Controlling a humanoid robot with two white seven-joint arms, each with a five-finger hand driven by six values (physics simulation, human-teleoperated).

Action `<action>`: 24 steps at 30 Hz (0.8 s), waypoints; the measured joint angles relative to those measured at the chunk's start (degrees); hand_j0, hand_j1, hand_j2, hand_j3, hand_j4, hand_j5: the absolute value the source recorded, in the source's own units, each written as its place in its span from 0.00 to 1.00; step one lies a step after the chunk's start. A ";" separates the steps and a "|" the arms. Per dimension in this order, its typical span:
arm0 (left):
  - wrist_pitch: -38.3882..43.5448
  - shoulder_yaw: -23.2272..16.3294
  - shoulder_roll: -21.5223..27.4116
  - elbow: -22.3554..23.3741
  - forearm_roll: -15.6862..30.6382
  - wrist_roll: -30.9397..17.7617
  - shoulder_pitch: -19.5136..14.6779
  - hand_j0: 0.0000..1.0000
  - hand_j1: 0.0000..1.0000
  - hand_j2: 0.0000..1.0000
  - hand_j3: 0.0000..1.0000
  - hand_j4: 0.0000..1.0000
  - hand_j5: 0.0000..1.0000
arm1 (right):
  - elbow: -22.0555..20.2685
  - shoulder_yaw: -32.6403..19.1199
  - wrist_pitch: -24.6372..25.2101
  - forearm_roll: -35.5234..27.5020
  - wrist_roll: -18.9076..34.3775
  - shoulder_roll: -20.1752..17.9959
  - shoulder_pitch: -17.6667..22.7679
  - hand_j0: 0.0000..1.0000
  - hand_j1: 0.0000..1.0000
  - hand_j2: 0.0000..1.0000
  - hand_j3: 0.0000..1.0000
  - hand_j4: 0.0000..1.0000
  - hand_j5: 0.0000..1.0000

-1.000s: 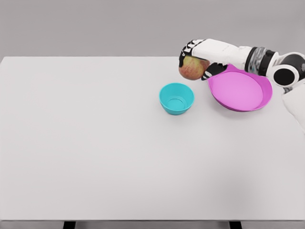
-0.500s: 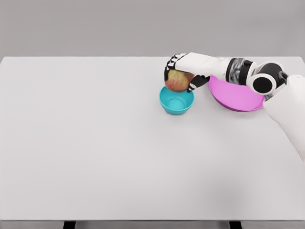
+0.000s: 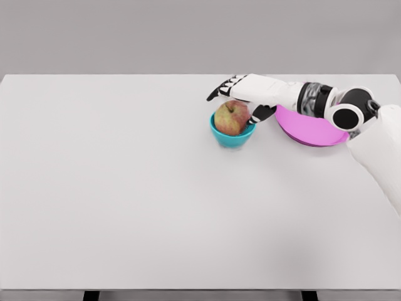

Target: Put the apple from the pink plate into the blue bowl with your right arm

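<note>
The apple (image 3: pixel 231 118) sits in the blue bowl (image 3: pixel 232 137), directly beneath the right hand (image 3: pixel 241 95); the hand hovers just above it with fingers (image 3: pixel 219 90) spread and holding nothing, the thumb hanging at the apple's near-right side. The pink plate (image 3: pixel 311 128) lies behind the wrist, under the forearm, and carries nothing. The apple fills most of the bowl and stands proud of its rim; judged from its look, it is firm, smooth-skinned, moderately heavy and apt to roll, so any regrasp would best wrap its widest girth from above. The bowl looks light and might shift if nudged. The placement appears done.
</note>
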 measured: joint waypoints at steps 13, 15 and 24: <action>-0.01 -0.01 0.00 0.00 0.00 0.00 0.00 1.00 1.00 1.00 1.00 1.00 1.00 | -18.13 -4.94 4.92 -6.29 0.00 -12.40 6.76 1.00 1.00 1.00 1.00 1.00 1.00; -0.02 0.00 0.00 0.00 0.00 0.00 0.00 1.00 1.00 1.00 1.00 1.00 1.00 | -20.66 -5.03 5.31 -8.16 0.00 -15.38 8.96 1.00 1.00 1.00 1.00 1.00 1.00; 0.19 -0.09 0.00 0.04 0.25 0.00 0.26 1.00 1.00 1.00 1.00 1.00 1.00 | -23.52 -5.38 5.58 -10.06 0.00 -19.76 10.20 1.00 1.00 1.00 1.00 1.00 1.00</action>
